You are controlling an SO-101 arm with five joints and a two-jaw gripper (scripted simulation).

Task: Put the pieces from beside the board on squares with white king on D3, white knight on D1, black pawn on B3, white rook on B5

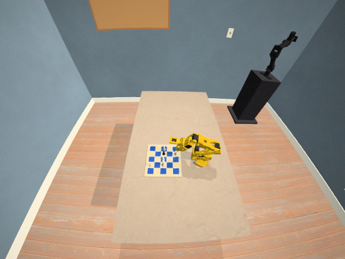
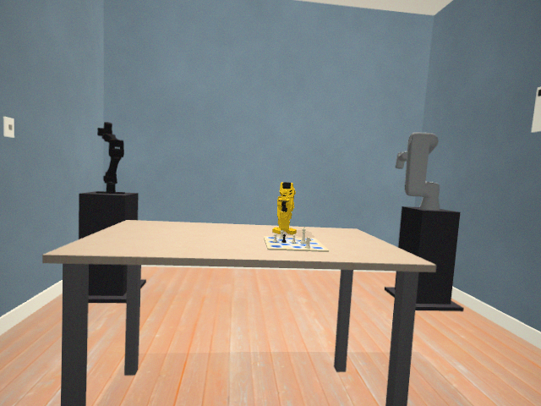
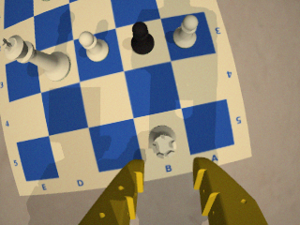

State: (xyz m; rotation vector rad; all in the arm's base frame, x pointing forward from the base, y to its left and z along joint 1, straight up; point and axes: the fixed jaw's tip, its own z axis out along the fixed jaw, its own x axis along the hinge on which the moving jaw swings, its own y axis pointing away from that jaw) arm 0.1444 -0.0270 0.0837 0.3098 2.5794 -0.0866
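My gripper (image 1: 177, 149) (image 3: 169, 161) is open and empty, its fingertips just off the white rook. The white rook (image 1: 175, 153) (image 3: 163, 142) stands upright inside B5. The white king (image 1: 163, 163) (image 2: 303, 236) (image 3: 57, 66) stands upright on D3. The black pawn (image 1: 163, 153) (image 2: 284, 238) (image 3: 142, 41) stands upright on B3. The white knight (image 1: 149, 164) (image 2: 308, 243) stands on D1, outside the wrist view. The board (image 1: 146, 174) (image 3: 241, 150) lies flat on the table.
One white pawn (image 1: 164, 148) (image 3: 187, 35) stands on A3 and another white pawn (image 1: 163, 158) (image 3: 95, 48) on C3, either side of the black pawn. The yellow arm reaches in over the board's row 5 edge. Other robots on pedestals stand away from the table.
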